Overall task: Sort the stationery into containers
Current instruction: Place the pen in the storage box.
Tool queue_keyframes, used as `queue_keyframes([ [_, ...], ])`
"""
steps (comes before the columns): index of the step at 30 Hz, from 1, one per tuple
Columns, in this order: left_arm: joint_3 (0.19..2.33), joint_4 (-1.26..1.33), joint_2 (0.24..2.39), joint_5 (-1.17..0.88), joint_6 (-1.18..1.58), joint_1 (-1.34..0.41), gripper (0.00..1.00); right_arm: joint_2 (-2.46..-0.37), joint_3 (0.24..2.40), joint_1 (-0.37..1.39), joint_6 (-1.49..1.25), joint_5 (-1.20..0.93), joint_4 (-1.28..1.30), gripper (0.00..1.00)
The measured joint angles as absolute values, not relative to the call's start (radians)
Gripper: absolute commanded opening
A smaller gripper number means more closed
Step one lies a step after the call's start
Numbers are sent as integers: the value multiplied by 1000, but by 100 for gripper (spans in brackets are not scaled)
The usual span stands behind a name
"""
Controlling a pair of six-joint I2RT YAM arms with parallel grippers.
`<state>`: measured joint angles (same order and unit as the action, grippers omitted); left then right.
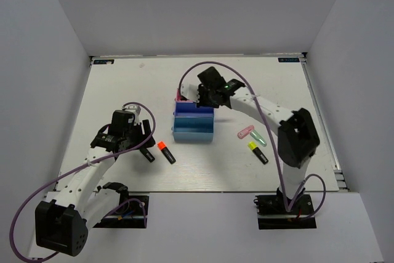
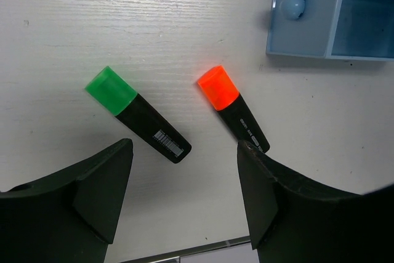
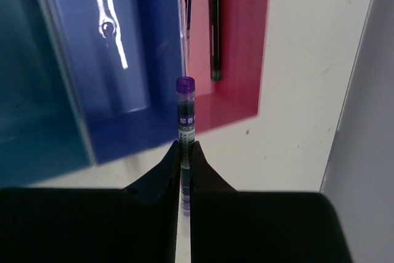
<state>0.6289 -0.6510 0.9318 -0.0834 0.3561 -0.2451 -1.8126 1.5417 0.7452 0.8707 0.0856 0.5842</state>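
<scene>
since slim pens (image 3: 214, 23) lie in the pink tray (image 3: 243, 60), the right gripper (image 3: 184, 149) pinches a purple pen (image 3: 185, 106) above its edge; the left gripper (image 2: 184, 170) hangs spread over the green highlighter (image 2: 138, 115).

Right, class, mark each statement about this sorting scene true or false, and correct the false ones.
1. The right end effector is shut on a thin pen with a purple tip. True.
2. The left end effector grips the orange-capped highlighter. False: it is open, and the highlighter lies on the table.
3. The pink tray holds a dark pen. True.
4. The yellow-capped highlighter lies inside a tray. False: it lies on the table.
</scene>
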Motion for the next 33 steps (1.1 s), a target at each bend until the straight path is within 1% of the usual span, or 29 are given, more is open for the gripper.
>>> queue_keyframes([
  [5, 629, -652, 933, -72, 353, -245, 79, -1956, 1569, 747, 1011, 94, 483, 0],
  [12, 629, -654, 937, -67, 348, -245, 79, -2018, 1701, 755, 1091, 71, 441, 0],
  [16, 629, -656, 940, -65, 348, -245, 79, -2057, 1802, 768, 1089, 71, 439, 0],
  [22, 629, -661, 939, -41, 348, -245, 79, -2168, 1938, 791, 1051, 71, 445, 0],
  [27, 629, -664, 939, -34, 348, -245, 79, -2232, 1980, 803, 996, 75, 472, 0],
  [33, 629, -666, 939, -35, 349, -245, 79, -2239, 1980, 807, 948, 80, 498, 0],
])
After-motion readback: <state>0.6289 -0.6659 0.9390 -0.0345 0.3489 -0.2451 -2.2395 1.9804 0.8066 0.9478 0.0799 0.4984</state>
